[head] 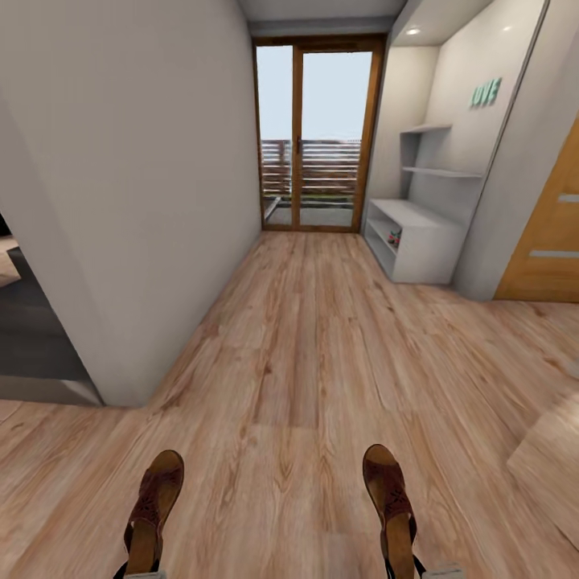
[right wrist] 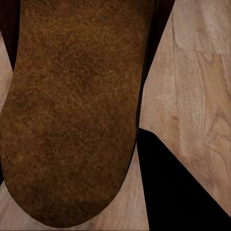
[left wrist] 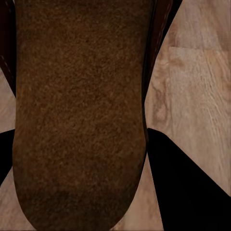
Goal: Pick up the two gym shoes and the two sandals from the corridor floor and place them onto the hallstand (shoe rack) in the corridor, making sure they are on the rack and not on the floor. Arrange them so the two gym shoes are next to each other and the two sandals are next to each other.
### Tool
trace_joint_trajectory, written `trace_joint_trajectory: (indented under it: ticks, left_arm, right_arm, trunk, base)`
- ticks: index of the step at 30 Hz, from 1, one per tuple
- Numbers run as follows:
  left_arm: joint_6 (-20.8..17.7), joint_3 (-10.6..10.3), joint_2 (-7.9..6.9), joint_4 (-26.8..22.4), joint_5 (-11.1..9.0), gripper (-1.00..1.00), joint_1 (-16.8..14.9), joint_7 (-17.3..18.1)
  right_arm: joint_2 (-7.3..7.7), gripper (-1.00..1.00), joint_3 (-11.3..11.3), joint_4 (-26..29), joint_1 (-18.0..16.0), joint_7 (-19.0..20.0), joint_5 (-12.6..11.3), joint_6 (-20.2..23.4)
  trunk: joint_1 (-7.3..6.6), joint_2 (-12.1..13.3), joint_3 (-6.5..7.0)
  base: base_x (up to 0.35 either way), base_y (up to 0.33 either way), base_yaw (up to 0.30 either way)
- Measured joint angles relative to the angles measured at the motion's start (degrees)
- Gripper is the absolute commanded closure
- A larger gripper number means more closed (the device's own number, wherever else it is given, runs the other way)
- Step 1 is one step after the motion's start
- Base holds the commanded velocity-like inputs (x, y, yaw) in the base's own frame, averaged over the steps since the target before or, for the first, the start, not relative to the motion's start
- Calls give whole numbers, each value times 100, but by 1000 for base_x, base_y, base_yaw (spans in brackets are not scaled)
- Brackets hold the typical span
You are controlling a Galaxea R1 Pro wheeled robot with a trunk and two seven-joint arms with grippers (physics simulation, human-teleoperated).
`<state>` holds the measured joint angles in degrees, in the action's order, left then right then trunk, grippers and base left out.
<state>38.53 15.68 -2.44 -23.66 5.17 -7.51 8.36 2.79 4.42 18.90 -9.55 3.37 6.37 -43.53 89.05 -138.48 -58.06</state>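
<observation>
From the head view, the left claw (head: 138, 572) at seven o'clock was closed around the heel of the left sandal (head: 154, 507), and the right claw (head: 412, 569) at five o'clock gripped the right sandal (head: 389, 498) likewise, both toes pointing to twelve. The hallstand (head: 422, 241) stood far off at one o'clock, something red and green on its lower shelf, with corridor floor (head: 305, 346) between

In the left wrist view, the sandal's brown sole (left wrist: 79, 115) hung over planks

The right wrist view showed the other sole (right wrist: 72, 110) the same way

Held only by the heel, either sandal could probably swing or slip loose during the drive
</observation>
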Motion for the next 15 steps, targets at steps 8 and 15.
trace_joint_trajectory:
  ticks: [8, 15]
  left_arm:
    - [-4, 8, 2, 9, -2, 100, 0, -6]
    - [-3, 8, 2, 9, -11, 100, 0, -10]
  right_arm:
    - [-3, 100, -5, 2, 0, -11, 6, -8]
    - [-3, 100, -6, -5, 0, -12, 8, -8]
  trunk:
    - [0, 0, 0]
    - [0, 0, 0]
  base:
    - [340, 0, 0]
    - [340, 0, 0]
